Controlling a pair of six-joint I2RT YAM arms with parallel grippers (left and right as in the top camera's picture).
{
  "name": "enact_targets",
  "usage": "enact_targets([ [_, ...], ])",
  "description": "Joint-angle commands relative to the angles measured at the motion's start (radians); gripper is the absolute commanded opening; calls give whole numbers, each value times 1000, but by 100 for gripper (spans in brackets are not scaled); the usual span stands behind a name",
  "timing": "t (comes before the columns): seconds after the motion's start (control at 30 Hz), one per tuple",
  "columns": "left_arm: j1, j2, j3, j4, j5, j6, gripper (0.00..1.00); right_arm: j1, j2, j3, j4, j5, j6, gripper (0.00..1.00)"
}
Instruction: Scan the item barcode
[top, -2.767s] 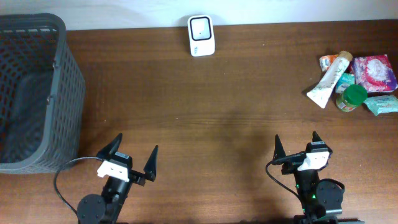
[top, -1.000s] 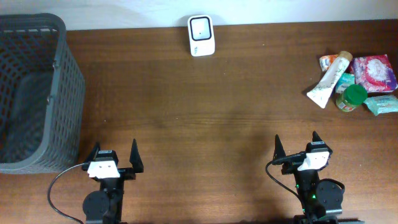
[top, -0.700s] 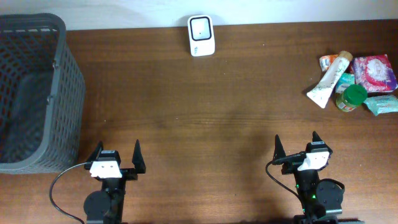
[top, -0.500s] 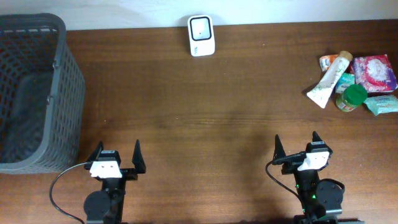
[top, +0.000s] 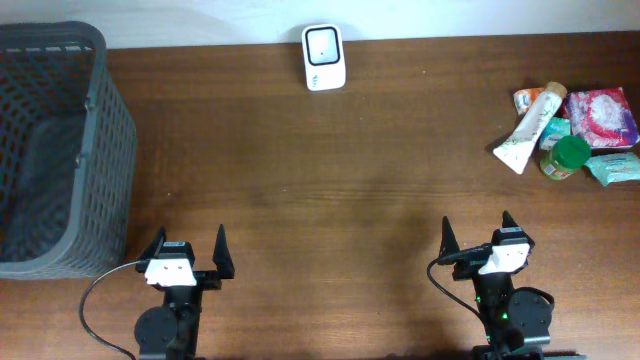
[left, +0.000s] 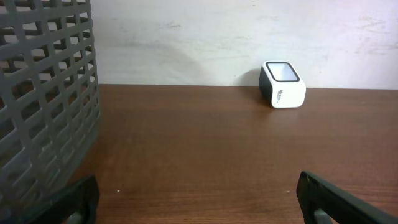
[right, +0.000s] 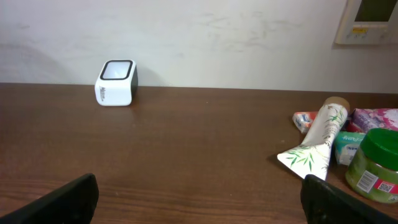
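The items lie in a heap at the table's back right: a white tube with a leaf print (top: 529, 128) (right: 317, 143), a green-lidded jar (top: 569, 155) (right: 374, 165), a pink packet (top: 602, 112) and a teal packet (top: 612, 168). The white barcode scanner (top: 324, 57) (left: 283, 84) (right: 116, 83) stands at the back edge against the wall. My left gripper (top: 190, 240) (left: 198, 186) is open over bare wood at the front left. My right gripper (top: 477, 225) (right: 199, 186) is open at the front right, well short of the heap. Neither holds anything.
A tall grey mesh basket (top: 95, 90) (left: 43, 106) stands at the far left, close beside my left gripper. A white wall runs behind the table. Bare brown wood lies between the grippers and the scanner.
The left gripper has turned from a skewed heading to point straight at the back of the table. It has held still for the last half second. The right arm has not moved.
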Motion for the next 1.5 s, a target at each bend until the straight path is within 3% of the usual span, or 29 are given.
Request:
enact_targets([
  [0.0,-4,-8,-4,-8,1,17,99,-5,-6,-8,-3,9,1,99],
  [1.47,-4,-7,-4,-4,1,16,99,-5,-8,-8,-7,25,0,99],
])
